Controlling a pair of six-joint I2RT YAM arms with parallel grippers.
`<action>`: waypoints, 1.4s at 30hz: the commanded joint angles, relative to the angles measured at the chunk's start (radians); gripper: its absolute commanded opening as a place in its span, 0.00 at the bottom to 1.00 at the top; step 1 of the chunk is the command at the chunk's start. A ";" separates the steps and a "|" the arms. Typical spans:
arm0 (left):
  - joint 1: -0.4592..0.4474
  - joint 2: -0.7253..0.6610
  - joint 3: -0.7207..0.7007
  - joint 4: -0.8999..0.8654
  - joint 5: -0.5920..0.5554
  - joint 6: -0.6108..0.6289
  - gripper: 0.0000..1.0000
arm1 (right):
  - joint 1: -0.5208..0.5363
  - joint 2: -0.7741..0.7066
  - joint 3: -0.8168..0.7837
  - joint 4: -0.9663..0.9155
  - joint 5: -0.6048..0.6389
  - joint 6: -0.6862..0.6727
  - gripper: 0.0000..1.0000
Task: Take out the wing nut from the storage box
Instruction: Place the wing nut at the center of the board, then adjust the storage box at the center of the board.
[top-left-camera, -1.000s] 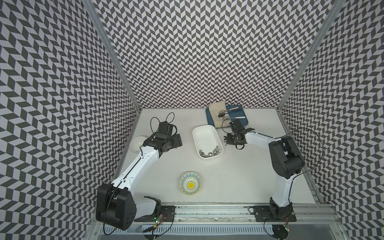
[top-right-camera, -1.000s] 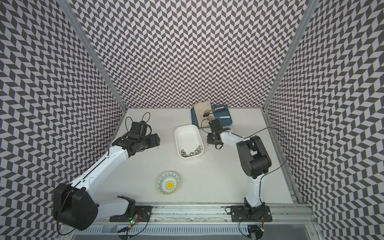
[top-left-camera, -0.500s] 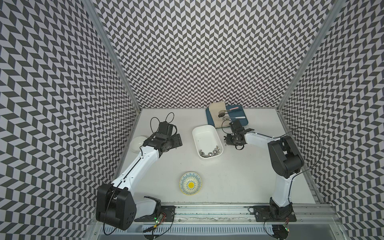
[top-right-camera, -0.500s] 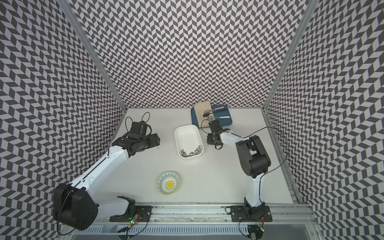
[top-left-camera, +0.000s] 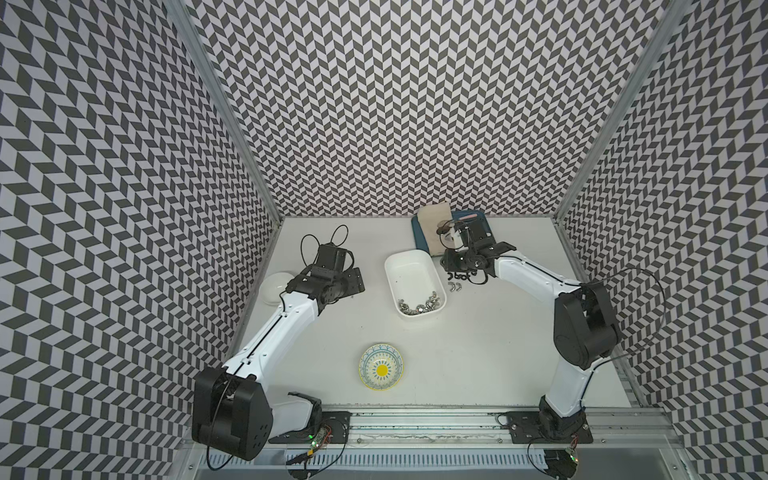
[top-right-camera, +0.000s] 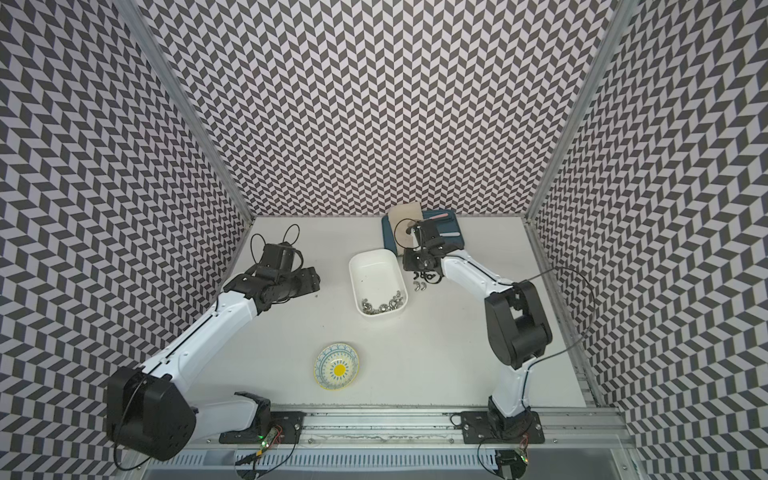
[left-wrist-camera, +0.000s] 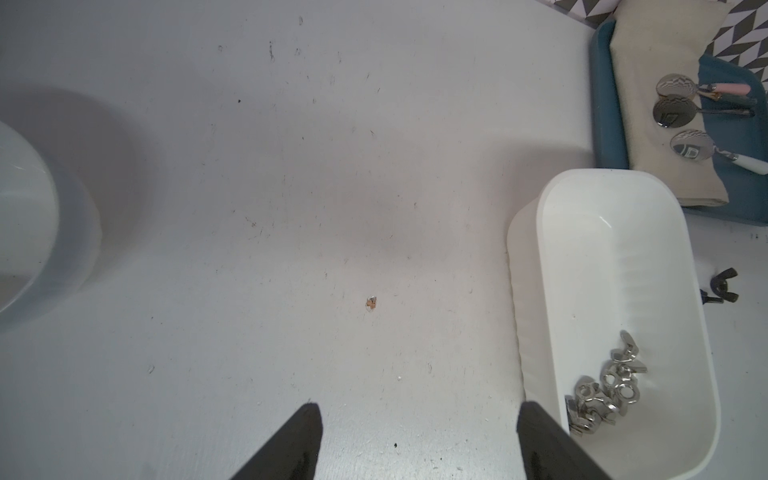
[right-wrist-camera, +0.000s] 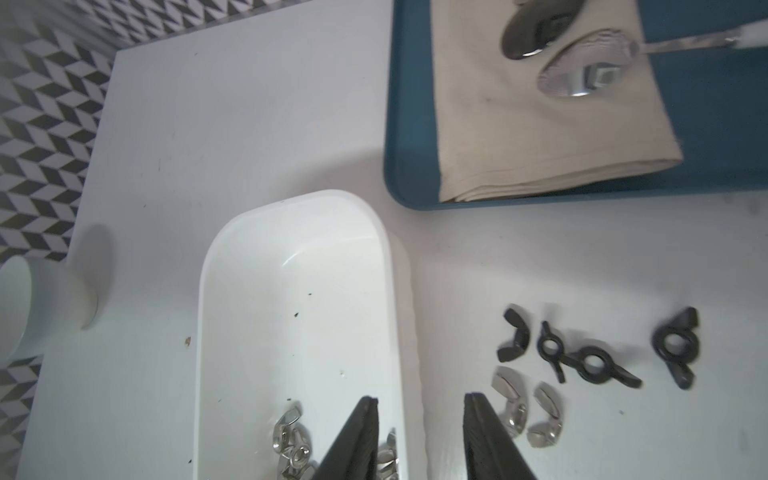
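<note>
Nuts lie in two places. Inside the storage box, a white shallow tub near the middle of the desk, a heap of silver wing nuts is bunched at the end nearer the arm bases. Outside it, on the desk just beside the long wall on the right arm's side, lie four black wing nuts in a loose row and, close by them, two loose silver wing nuts, all clear of the box.

The right fingers are spread with nothing between them. Seen from the right wrist, one stands over the box's interior and its mate over the desk, with the box's long wall showing in the gap. The left fingers are spread wide as well, pinching nothing, above the desk between the storage box and a plain round white bowl.

Behind the box, by the back wall, a blue tray carries a folded beige cloth. Three spoons rest with their bowls on the cloth, one with a pink handle, one dark, one white. A patterned bowl with a yellow centre stands alone toward the front of the desk. If any of these things bears writing, it is too small to make out.
</note>
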 joint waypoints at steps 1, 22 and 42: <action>0.004 -0.018 -0.003 0.008 -0.006 0.001 0.78 | 0.045 0.064 0.029 -0.047 -0.029 -0.075 0.42; 0.006 -0.020 0.006 0.001 -0.014 0.011 0.78 | 0.062 0.120 0.083 -0.110 0.073 -0.115 0.36; 0.006 -0.039 0.029 -0.037 -0.028 0.024 0.78 | 0.082 0.238 0.179 -0.106 0.048 -0.350 0.09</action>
